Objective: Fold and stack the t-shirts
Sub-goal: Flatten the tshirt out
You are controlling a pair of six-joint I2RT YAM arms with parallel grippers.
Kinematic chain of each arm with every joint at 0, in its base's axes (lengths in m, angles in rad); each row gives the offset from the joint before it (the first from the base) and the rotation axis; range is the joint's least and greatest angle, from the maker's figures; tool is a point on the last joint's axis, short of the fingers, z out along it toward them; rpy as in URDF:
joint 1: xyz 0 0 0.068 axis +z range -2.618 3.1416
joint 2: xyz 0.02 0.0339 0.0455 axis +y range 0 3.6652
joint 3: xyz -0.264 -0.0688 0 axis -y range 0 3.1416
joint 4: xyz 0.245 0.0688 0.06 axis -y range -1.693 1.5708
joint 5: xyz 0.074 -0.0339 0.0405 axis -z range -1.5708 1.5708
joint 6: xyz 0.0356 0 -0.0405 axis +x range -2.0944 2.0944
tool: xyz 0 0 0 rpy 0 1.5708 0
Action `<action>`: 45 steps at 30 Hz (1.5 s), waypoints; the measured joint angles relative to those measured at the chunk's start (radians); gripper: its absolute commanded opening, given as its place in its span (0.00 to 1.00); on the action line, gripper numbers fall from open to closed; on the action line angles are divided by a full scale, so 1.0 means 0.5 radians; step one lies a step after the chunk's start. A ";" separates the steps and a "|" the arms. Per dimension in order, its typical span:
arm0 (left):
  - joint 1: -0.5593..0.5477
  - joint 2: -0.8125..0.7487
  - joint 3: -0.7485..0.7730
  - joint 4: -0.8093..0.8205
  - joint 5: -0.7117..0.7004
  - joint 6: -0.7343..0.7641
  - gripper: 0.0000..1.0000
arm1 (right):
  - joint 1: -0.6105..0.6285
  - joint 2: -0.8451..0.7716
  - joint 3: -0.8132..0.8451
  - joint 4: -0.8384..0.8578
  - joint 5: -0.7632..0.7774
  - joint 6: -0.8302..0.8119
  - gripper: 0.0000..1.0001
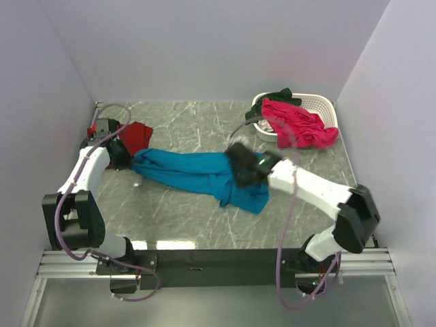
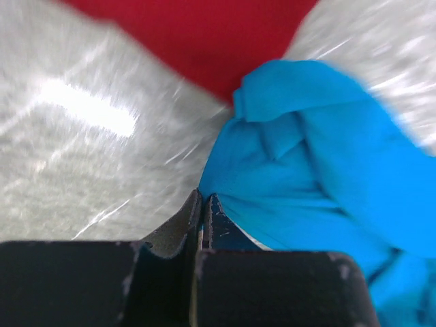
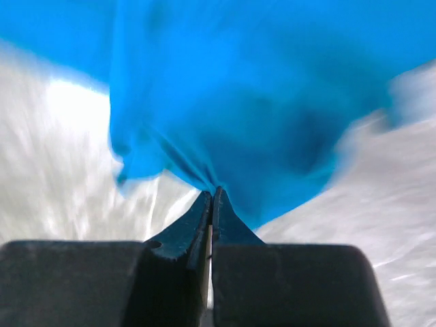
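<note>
The stretched t-shirt (image 1: 197, 174) lies across the worktop's (image 1: 197, 122) middle, left tool (image 1: 121, 158) at its left end, right tool (image 1: 240, 170) near its right. The second t-shirt (image 1: 138, 134) sits just behind the left end. The basket (image 1: 320, 103) holding more shirts (image 1: 300, 126) is back right.

Four t-shirts in all: one teal-blue t-shirt (image 1: 197, 174) at the centre of the counter (image 1: 191, 218); one dark red t-shirt (image 1: 138, 134) at ten o'clock; one bright pink t-shirt (image 1: 300, 126) and one dark green t-shirt (image 1: 276, 95), both at two o'clock; one white slatted basket (image 1: 320, 102) under that pair; two robot arms from six o'clock, the left arm (image 1: 85, 174) and the right arm (image 1: 313, 191); two hands, one per arm, the left hand (image 2: 202, 204) and the right hand (image 3: 212, 201); one grey marbled counter beneath everything.
</note>
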 measured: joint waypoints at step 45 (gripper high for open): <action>0.085 -1.066 1.715 -0.362 0.147 -0.490 0.01 | -0.576 -1.249 1.854 0.140 0.348 -0.880 0.00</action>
